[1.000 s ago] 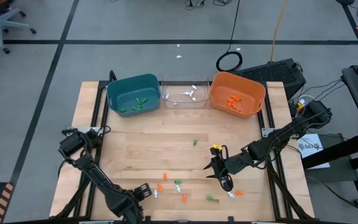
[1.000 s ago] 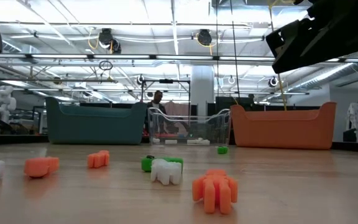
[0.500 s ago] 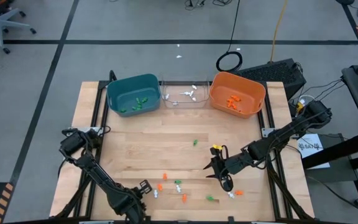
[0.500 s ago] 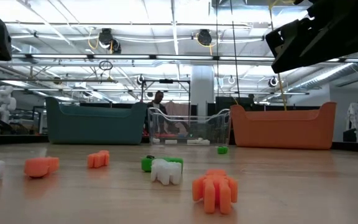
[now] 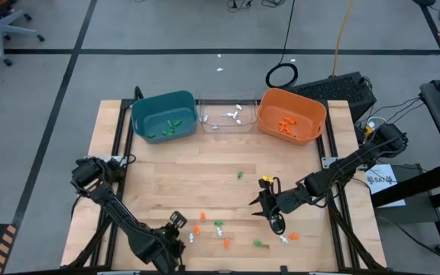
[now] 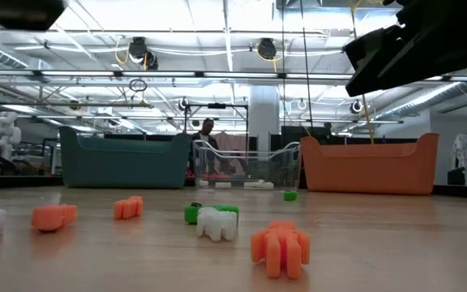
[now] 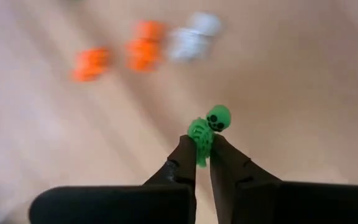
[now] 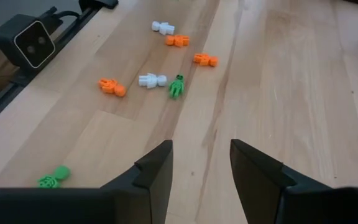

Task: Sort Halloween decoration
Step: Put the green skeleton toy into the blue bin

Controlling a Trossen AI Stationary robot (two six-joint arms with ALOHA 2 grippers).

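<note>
The Halloween decoration is a scatter of tiny orange, white and green figures (image 5: 218,228) lying on the wooden table's near half; they also show in the right wrist view (image 8: 151,79) and the low view (image 6: 280,247). One green figure (image 5: 241,175) lies alone farther back. My left gripper (image 5: 176,221) hovers at the near left, shut on a green skeleton figure (image 7: 210,124). My right gripper (image 5: 276,223) hangs open at the near right, above the table, with nothing between its fingers (image 8: 201,149). My left gripper pinches the green skeleton's body (image 7: 200,135) between its two fingertips. The round head (image 7: 219,118) sticks out past the fingertips. The figure is lifted clear of the table.
Three bins stand in a row at the far edge: teal (image 5: 163,116) with green figures, clear (image 5: 228,116) with white ones, orange (image 5: 291,116) with orange ones. Bare wood lies between the bins and the scattered figures.
My left gripper has gone up from the table and a little toward the far edge. The right arm has kept still.
</note>
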